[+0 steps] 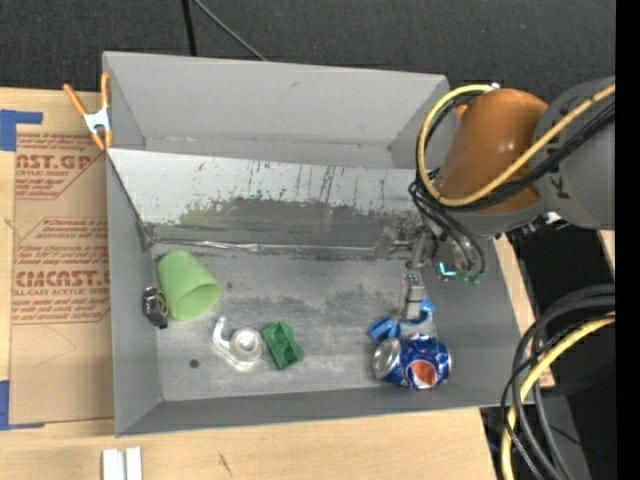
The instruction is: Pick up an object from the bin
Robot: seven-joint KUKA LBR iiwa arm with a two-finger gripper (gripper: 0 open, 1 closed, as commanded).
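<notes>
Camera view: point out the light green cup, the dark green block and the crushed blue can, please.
light green cup point(190, 286), camera view, on its side wall, bin's left.
dark green block point(283, 345), camera view, on its top face.
crushed blue can point(420, 361), camera view, on its dented body, bin's lower right.

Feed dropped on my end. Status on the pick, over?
Gripper low, right end of bin, over crushed blue can. Small blue piece beside can. Green cup, green block off left, out of the way.
</notes>
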